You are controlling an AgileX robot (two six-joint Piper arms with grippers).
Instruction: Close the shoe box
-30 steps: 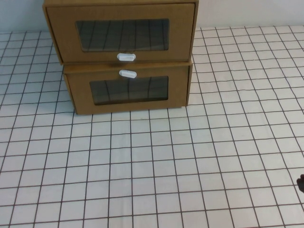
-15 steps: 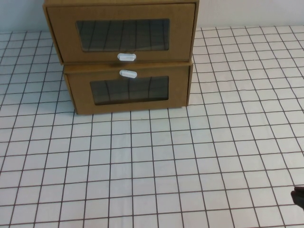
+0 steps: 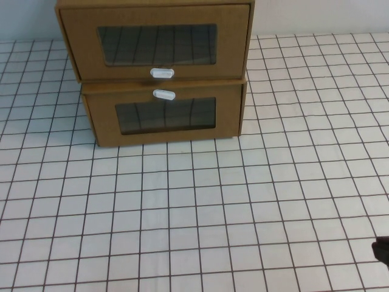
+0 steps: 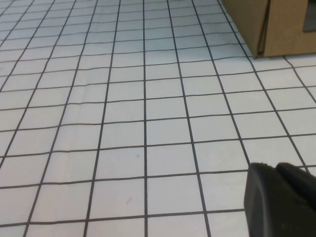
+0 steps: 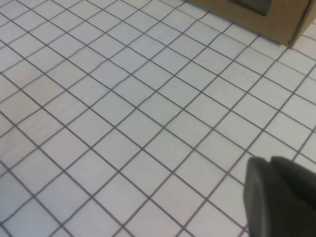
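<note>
The shoe box (image 3: 155,42) is the upper of two stacked brown cardboard boxes at the back of the table. It has a clear window and a white pull tab (image 3: 161,73) just below it. Its drawer front looks flush with its shell. My left gripper (image 4: 274,169) is shut and empty, low over the table and well short of the boxes; it is outside the high view. My right gripper (image 5: 270,161) is shut and empty. Only its dark tip (image 3: 383,250) shows in the high view, at the front right edge, far from the boxes.
The lower cardboard box (image 3: 164,115) has its white tab (image 3: 163,94) above the window. Its corner shows in the left wrist view (image 4: 276,24) and the right wrist view (image 5: 276,15). The white gridded table (image 3: 200,207) stretches in front of the boxes.
The right gripper's tip has slid a little toward the front at the right edge of the high view. The boxes have not moved.
</note>
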